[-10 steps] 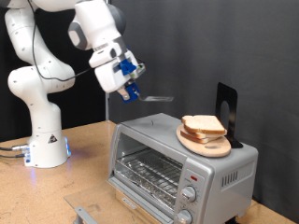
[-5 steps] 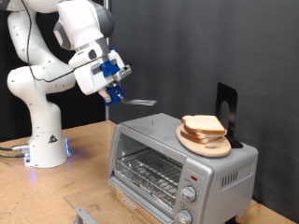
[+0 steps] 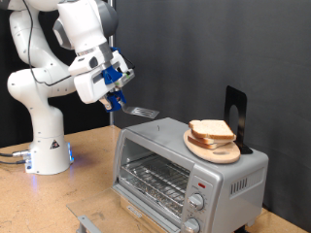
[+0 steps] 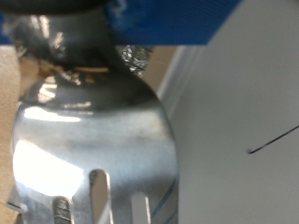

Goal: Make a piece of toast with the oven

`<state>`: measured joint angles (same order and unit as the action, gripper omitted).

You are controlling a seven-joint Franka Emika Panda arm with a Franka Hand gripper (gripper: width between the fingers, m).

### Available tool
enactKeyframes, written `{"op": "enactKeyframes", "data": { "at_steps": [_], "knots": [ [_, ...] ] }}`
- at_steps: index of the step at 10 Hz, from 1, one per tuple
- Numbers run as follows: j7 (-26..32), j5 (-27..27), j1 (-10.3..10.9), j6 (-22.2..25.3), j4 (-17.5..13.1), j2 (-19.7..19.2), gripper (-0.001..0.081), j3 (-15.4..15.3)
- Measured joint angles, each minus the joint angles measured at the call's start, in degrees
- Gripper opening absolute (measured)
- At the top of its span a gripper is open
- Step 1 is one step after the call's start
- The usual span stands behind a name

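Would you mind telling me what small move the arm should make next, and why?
Probably carry the metal spatula across toward the bread slices on the wooden board atop the toaster oven. The end effector holds the spatula at the exterior view's left of the oven, its blade bare, and the rack inside looks empty.

One oven (image 3: 190,165) — one spatula (image 3: 142,112).

1. Oven (image 3: 190,165): small boxy silver-grey toaster oven, lower right of the exterior view. Glass door open, wire rack visible inside, two round knobs and a red light on the front panel.
2. Piece of toast (image 3: 211,129): pale tan slice with darker crust, topmost of the stacked slices on the oven's top, lying flat.
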<state>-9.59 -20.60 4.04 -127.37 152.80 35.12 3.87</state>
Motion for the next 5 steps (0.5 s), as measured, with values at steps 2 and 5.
{"op": "enactKeyframes", "data": {
  "at_steps": [2,5],
  "knots": [
    [0.17,1.17,-0.70,0.28,-2.94,-4.12,0.0438,0.64],
    [2.77,2.00,0.16,0.27,-5.78,-8.94,0.0437,-0.05]
  ]
}}
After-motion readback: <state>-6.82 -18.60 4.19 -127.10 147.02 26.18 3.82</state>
